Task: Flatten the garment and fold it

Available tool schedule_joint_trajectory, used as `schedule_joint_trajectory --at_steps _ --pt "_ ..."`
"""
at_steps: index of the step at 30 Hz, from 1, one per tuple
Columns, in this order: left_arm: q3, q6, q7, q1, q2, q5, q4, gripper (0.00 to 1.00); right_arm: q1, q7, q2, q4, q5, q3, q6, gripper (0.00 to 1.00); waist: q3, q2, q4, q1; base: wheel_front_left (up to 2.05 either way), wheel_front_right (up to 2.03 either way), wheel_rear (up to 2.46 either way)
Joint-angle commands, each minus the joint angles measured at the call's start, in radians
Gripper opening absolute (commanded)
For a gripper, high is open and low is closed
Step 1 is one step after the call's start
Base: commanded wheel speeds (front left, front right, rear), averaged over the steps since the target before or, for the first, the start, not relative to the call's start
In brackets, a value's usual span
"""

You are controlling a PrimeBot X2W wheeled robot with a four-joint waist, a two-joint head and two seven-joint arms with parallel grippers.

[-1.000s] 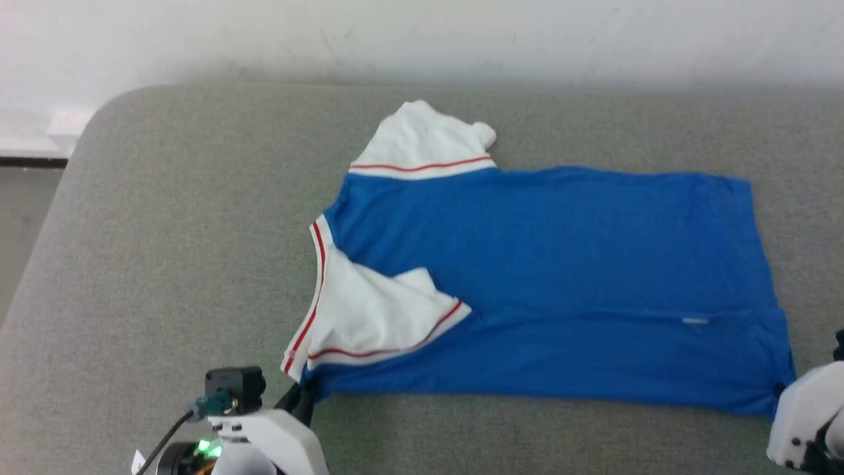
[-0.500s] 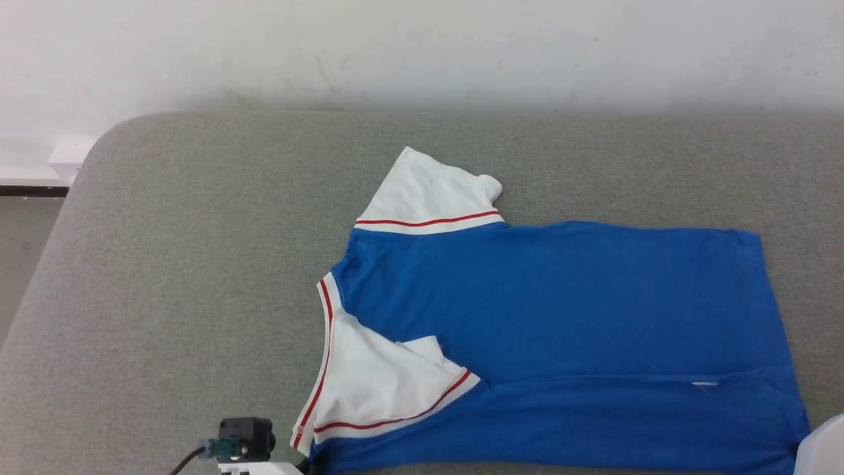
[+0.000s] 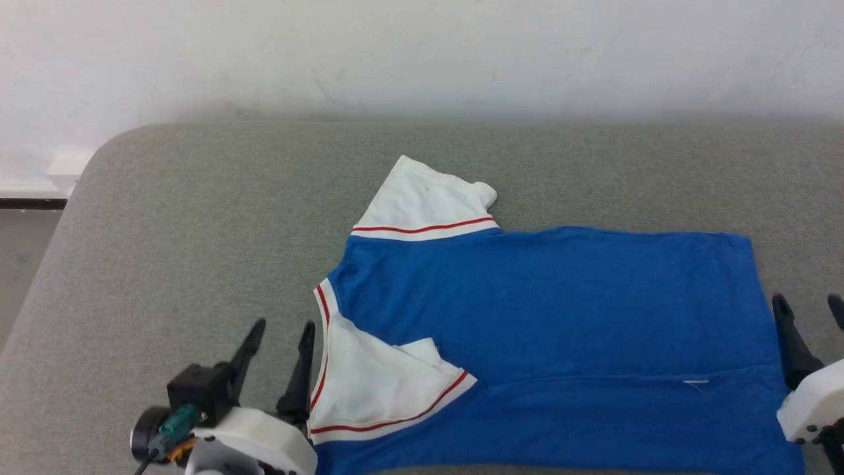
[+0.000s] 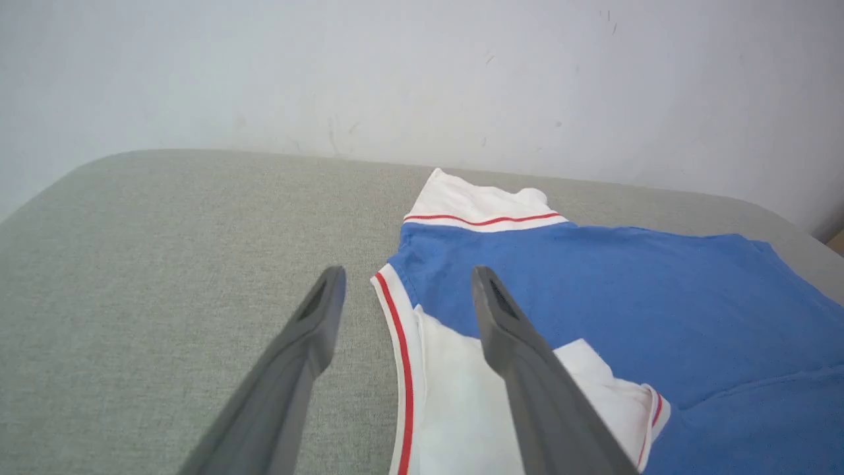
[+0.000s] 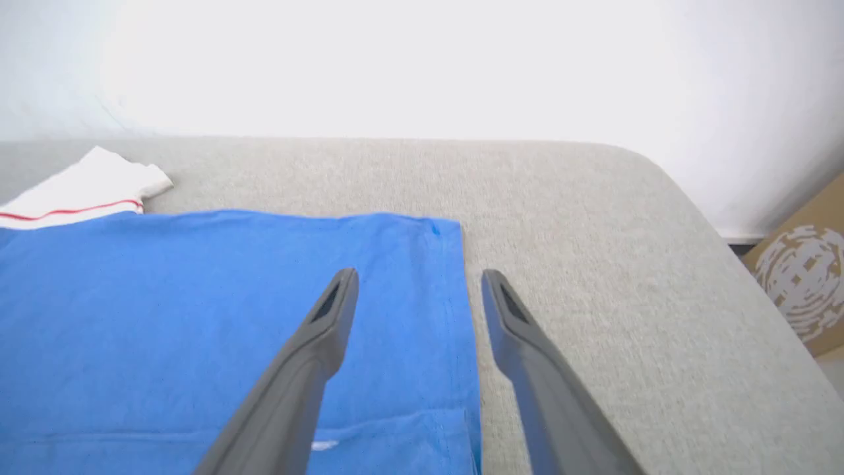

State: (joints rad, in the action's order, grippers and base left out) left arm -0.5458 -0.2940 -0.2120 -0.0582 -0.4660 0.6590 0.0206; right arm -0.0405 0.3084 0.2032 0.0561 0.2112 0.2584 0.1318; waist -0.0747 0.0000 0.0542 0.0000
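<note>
White scuffed wall [image 3: 422, 53] behind a grey woven-fabric worktop [image 3: 165, 251] with rounded corners. Left hand [image 3: 283, 324] sits lower left, its long dark tapered fingers spread apart and empty, by the red-striped collar trim [image 3: 322, 310]. Garment [image 3: 560, 303] lies flat mid-right: smooth blue jersey, far sleeve [image 3: 425, 198] white and sticking out, near sleeve [image 3: 376, 382] folded onto the body. Right hand [image 3: 808, 301] is at the hem edge, fingers apart, holding nothing.

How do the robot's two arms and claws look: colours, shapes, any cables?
The left claw and right claw each have two long, dark grey fingers that taper, with a recessed slot near the tip. Both wrists end in glossy white shells. The left wrist carries a black camera block with a teal plug and a thin dark cable.
</note>
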Motion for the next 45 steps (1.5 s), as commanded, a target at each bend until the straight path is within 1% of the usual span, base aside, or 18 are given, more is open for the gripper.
schedule_joint_trajectory --at_steps 1,3,6,10,12,13,15,17,22,24,26,30,32,34,36,39,43,45 --pt "0.014 0.013 -0.027 -0.03 0.008 -0.031 -0.006 1.0 0.011 -0.073 -0.002 0.022 -0.003 -0.015 -0.001 1.0 0.0 0.0 -0.007 0.0 0.0 0.0 0.0" --pt "0.027 0.023 -0.041 -0.052 0.015 -0.065 -0.02 1.0 0.017 -0.173 -0.01 0.045 -0.018 -0.025 -0.001 1.0 -0.007 0.0 -0.017 0.0 0.0 0.0 0.0" --pt "0.04 0.043 -0.048 -0.081 0.021 -0.11 -0.04 1.0 0.02 -0.289 -0.031 0.074 -0.047 -0.052 -0.001 1.0 -0.027 0.0 -0.039 0.0 0.0 0.0 0.0" --pt "0.038 0.076 -0.043 -0.156 0.005 -0.149 -0.027 1.0 0.034 -0.361 -0.048 0.062 -0.066 -0.086 -0.001 1.0 -0.077 0.0 -0.072 0.0 0.0 0.0 0.0" --pt "0.031 0.102 -0.008 -0.216 -0.01 -0.155 -0.006 1.0 0.048 -0.386 -0.06 0.054 -0.063 -0.094 -0.001 1.0 -0.109 0.0 -0.09 0.0 0.0 0.0 0.0" --pt "0.028 0.117 0.019 -0.25 -0.023 -0.158 0.007 1.0 0.056 -0.395 -0.064 0.05 -0.062 -0.1 -0.001 1.0 -0.128 0.0 -0.103 0.0 0.0 0.0 0.0" --pt "0.013 0.162 0.104 -0.326 -0.053 -0.155 0.042 1.0 0.076 -0.409 -0.073 0.042 -0.057 -0.11 -0.001 1.0 -0.166 0.0 -0.128 0.0 0.0 0.0 0.0" --pt "0.006 0.2 0.188 -0.41 -0.07 -0.146 0.069 1.0 0.098 -0.423 -0.079 0.039 -0.049 -0.122 -0.001 1.0 -0.209 0.0 -0.154 0.0 0.0 0.0 0.0" --pt "-0.031 0.324 0.426 -0.629 -0.121 -0.126 0.181 1.0 0.15 -0.445 -0.092 0.033 -0.034 -0.144 -0.001 1.0 -0.307 0.0 -0.225 0.0 0.0 0.0 0.0" --pt "-0.038 0.357 0.521 -0.713 -0.135 -0.112 0.234 1.0 0.169 -0.455 -0.098 0.032 -0.026 -0.152 -0.001 1.0 -0.34 0.0 -0.251 0.0 0.0 0.0 0.0" --pt "-0.043 0.38 0.61 -0.794 -0.142 -0.092 0.289 1.0 0.186 -0.46 -0.107 0.031 -0.006 -0.158 -0.001 1.0 -0.37 0.0 -0.273 0.0 0.0 0.0 0.0" --pt "-0.057 0.405 0.766 -0.928 -0.152 -0.055 0.391 1.0 0.212 -0.472 -0.115 0.032 0.009 -0.179 -0.001 1.0 -0.417 0.0 -0.313 0.0 0.0 0.0 0.0" --pt "-0.053 0.414 0.835 -0.97 -0.14 0.008 0.433 1.0 0.224 -0.478 -0.12 0.032 0.022 -0.184 -0.001 1.0 -0.435 0.0 -0.33 0.0 0.0 0.0 0.0" --pt "-0.02 0.415 0.911 -0.998 -0.126 0.089 0.481 1.0 0.236 -0.481 -0.125 0.029 0.032 -0.19 -0.001 1.0 -0.448 0.0 -0.347 0.0 0.0 0.0 0.0" --pt "-0.027 0.417 0.963 -1.032 -0.145 0.094 0.501 1.0 0.245 -0.485 -0.129 0.024 0.04 -0.195 -0.001 1.0 -0.461 0.0 -0.361 0.0 0.0 0.0 0.0" --pt "-0.031 0.417 1.001 -1.068 -0.164 0.092 0.531 1.0 0.25 -0.493 -0.133 0.014 0.047 -0.199 -0.001 1.0 -0.476 0.0 -0.375 0.0 0.0 0.0 0.0" --pt "-0.04 0.412 1.006 -1.094 -0.182 0.069 0.564 1.0 0.254 -0.504 -0.137 -0.002 0.051 -0.209 -0.001 1.0 -0.491 0.0 -0.39 0.0 0.0 0.0 0.0" --pt "-0.039 0.408 1.003 -1.099 -0.182 0.069 0.58 1.0 0.257 -0.507 -0.138 -0.01 0.053 -0.211 -0.001 1.0 -0.498 0.0 -0.395 0.0 0.0 0.0 0.0"
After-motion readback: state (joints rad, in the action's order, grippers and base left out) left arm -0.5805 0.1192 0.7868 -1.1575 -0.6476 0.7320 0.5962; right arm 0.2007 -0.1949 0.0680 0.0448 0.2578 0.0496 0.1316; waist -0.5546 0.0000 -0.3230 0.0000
